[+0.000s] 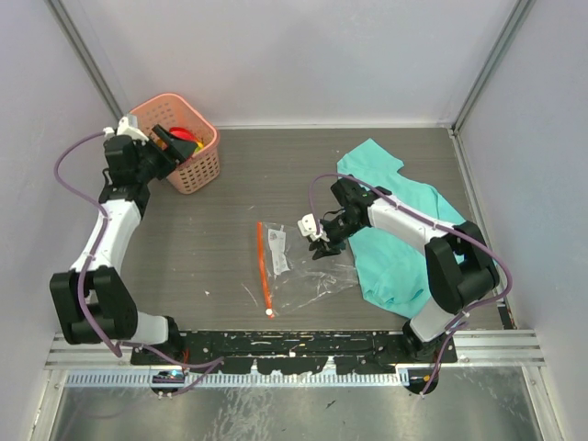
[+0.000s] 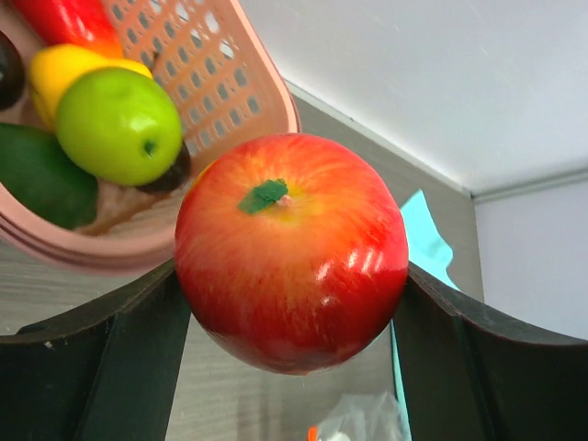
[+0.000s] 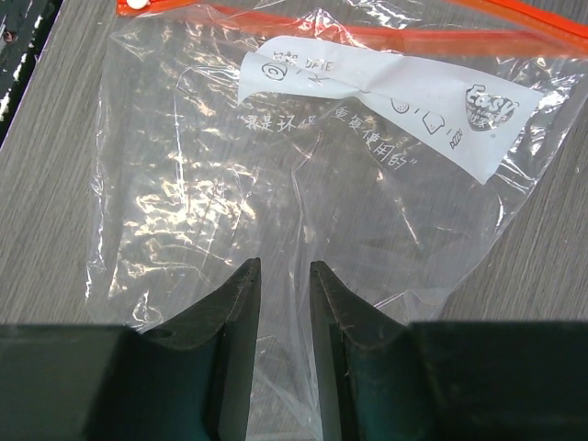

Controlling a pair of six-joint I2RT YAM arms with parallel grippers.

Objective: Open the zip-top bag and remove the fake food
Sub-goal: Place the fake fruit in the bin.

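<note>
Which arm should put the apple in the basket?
Left. The left gripper holds the red apple right at the pink basket; the right gripper is at the zip-top bag, mid-table.

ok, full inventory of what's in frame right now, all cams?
zip-top bag: 1, clear with a red-orange strip; flat at the table centre, nothing visible inside
red apple: 1, red; in the left hand, at the basket
other fake food: at least 5, green, yellow, red, dark green, dark; in the basket
pink basket: 1, pink; far left of the table
teal cloth: 1, teal; right side of the table
table: 1, grey wood-grain
left hand: 1, black; shut on the red apple
right hand: 1, black; at the bag's edge, fingers nearly together over the film, grip unclear
</note>
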